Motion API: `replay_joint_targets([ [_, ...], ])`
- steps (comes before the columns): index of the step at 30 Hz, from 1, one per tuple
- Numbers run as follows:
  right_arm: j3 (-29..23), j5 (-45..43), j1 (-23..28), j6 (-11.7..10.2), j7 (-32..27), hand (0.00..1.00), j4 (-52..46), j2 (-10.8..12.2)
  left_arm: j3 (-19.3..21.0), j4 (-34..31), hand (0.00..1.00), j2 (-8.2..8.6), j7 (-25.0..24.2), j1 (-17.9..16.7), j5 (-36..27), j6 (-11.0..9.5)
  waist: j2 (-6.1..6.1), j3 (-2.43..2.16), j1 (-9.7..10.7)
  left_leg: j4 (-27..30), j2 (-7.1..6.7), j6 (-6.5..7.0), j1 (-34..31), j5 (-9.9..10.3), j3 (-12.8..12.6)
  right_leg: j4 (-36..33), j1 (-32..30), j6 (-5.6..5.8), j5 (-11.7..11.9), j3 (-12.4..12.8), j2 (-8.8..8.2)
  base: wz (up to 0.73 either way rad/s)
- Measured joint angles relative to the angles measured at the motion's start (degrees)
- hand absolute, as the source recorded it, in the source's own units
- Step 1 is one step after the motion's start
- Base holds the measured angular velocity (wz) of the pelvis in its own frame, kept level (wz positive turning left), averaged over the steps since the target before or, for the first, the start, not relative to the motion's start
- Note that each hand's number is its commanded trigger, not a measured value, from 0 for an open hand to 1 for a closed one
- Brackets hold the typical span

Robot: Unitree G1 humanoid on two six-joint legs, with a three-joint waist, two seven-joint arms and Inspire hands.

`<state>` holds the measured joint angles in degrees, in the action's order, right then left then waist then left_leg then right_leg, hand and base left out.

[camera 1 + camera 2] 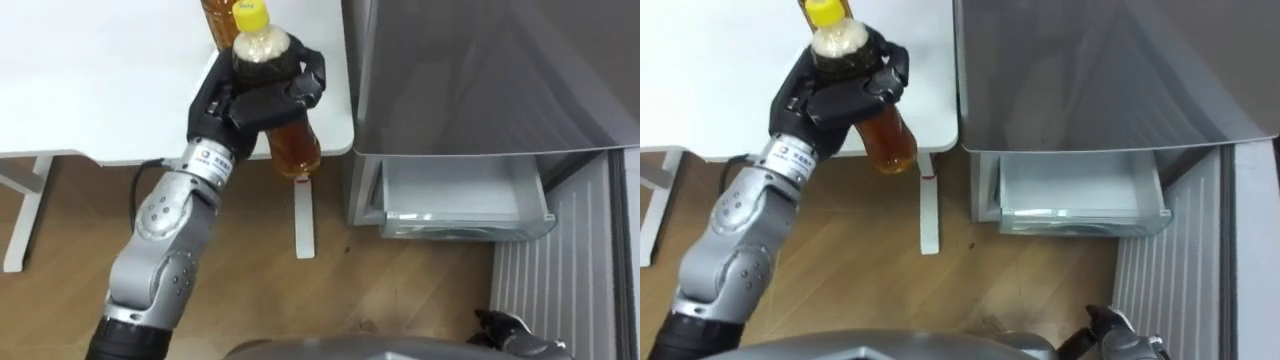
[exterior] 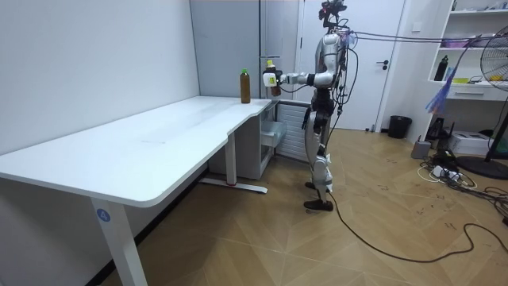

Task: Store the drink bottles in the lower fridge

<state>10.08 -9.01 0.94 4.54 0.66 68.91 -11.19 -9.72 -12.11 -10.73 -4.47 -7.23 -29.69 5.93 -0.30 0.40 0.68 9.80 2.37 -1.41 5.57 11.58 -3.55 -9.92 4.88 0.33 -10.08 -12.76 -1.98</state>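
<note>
Robot stands upright at the far end of the desk [image 2: 159, 143], just in front of the grey fridge [image 1: 480, 70]. Its left arm is stretched out toward the desk corner beside the fridge.

Left robot hand [image 1: 255, 98]: clenched round a drink bottle [image 1: 297, 148], grasping it high on the body, just under the neck. Bottle has amber liquid and a yellow cap [image 1: 250, 15]; its base hangs clear below the hand. It is in the air, off the desk, over the desk corner nearest the fridge. It sits just left of the fridge's side wall and does not touch it.

Second bottle [image 2: 245, 86]: same amber drink, upright on the desk near the end by the fridge. It stands a little farther from the fridge than the held one and is not touched by either hand.

Lower drawer [image 1: 460, 200]: pulled out at the foot of the fridge, pale with a clear front lip, facing the robot. The held bottle is well apart from it, higher and off the fridge's left side.

Ribbed grey panel [image 1: 560, 270]: runs along the fridge's right side, just beside the drawer.

Right robot hand [image 1: 510, 335]: low, in front of the fridge, nearer the robot than the drawer. Just a dark part of it is seen, but it is released.

Wood floor [image 1: 400, 280] lies between the robot and the fridge.
</note>
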Motion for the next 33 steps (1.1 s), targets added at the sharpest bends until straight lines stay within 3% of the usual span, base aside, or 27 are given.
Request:
replay_joint_targets([
  [4,0.5,0.0,-0.5,-0.5,0.1,0.0,-2.3,0.2,-0.1,0.0,1.0,0.02,-1.2,-0.2,0.1,0.0,-0.82,0.17,-0.4,0.0,-0.06,0.0,0.0,0.0,0.0,0.0,0.0,0.0,0.0,0.0,-0.05,0.0],
  [10,1.6,1.9,-2.2,-3.3,2.7,0.0,-8.4,2.6,-2.5,1.9,1.0,0.01,-3.2,-0.4,0.2,0.0,-0.49,0.06,-1.2,0.3,-0.06,0.0,0.0,0.0,-0.1,0.0,0.1,-0.02,0.0,0.0,-0.06,0.0],
  [15,3.8,2.8,-2.7,-4.4,5.6,0.0,-12.2,2.9,-3.1,5.6,1.0,-0.2,-5.1,-0.6,0.3,0.0,-0.41,0.01,-1.4,1.0,-0.07,0.0,-0.5,0.0,-0.1,-0.1,0.0,-0.05,0.0,-0.1,-0.13,0.01],
  [25,5.3,5.1,-2.3,-4.4,14.0,0.0,-23.2,2.8,-3.8,6.7,1.0,-0.81,-5.9,-2.9,0.3,0.0,-0.64,0.09,-1.1,1.9,-0.2,-0.01,-1.9,0.0,1.3,-0.7,-0.6,-0.2,-0.2,-1.5,-0.46,0.06],
  [33,6.5,11.6,1.2,-4.4,21.7,0.0,-37.7,2.4,-3.7,6.7,1.0,-2.17,-9.8,-3.4,0.7,0.0,-1.35,0.57,-1.1,1.9,-0.34,-0.01,-1.8,0.0,1.3,-0.7,-0.3,-0.08,-0.3,-1.5,-0.57,0.03],
])
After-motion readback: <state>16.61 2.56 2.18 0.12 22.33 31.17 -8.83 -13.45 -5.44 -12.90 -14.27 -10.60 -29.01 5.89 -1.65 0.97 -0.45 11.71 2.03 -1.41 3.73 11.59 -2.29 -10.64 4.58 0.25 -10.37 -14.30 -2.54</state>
